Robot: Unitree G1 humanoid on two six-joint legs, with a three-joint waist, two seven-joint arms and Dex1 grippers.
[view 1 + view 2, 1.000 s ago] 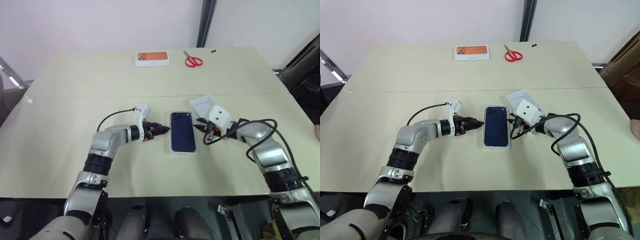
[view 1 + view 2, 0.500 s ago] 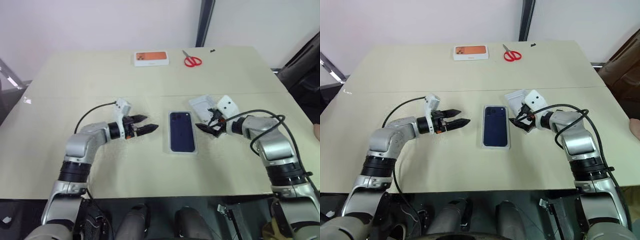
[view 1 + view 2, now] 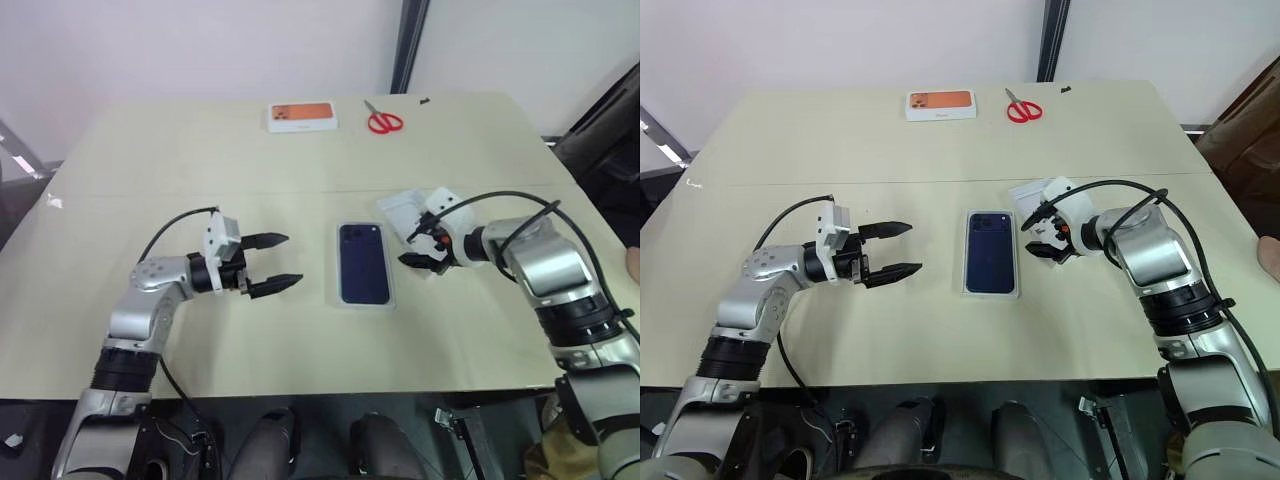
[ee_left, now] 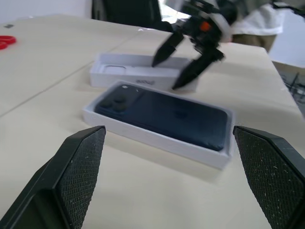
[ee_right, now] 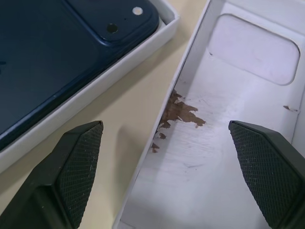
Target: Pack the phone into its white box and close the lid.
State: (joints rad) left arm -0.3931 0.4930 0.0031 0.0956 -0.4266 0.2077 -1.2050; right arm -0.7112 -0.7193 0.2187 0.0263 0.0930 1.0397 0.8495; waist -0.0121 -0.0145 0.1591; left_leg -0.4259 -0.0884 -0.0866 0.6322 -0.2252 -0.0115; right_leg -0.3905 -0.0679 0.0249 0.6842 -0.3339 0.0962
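lying in white box (image 3: 343,296): phone (image 3: 363,264); l gripper (image 3: 273,261) & r gripper (image 3: 1038,232) fingers spread, empty.

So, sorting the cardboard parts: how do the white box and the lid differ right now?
The white box holds the phone; the lid lies open side up with no phone in it. The white box sits midway between the grippers; the lid lies under the right gripper. Both are white rectangular trays on the table.

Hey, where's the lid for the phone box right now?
In the left eye view the lid lies open side up on the table, right of the white box holding the phone, under the open right gripper.
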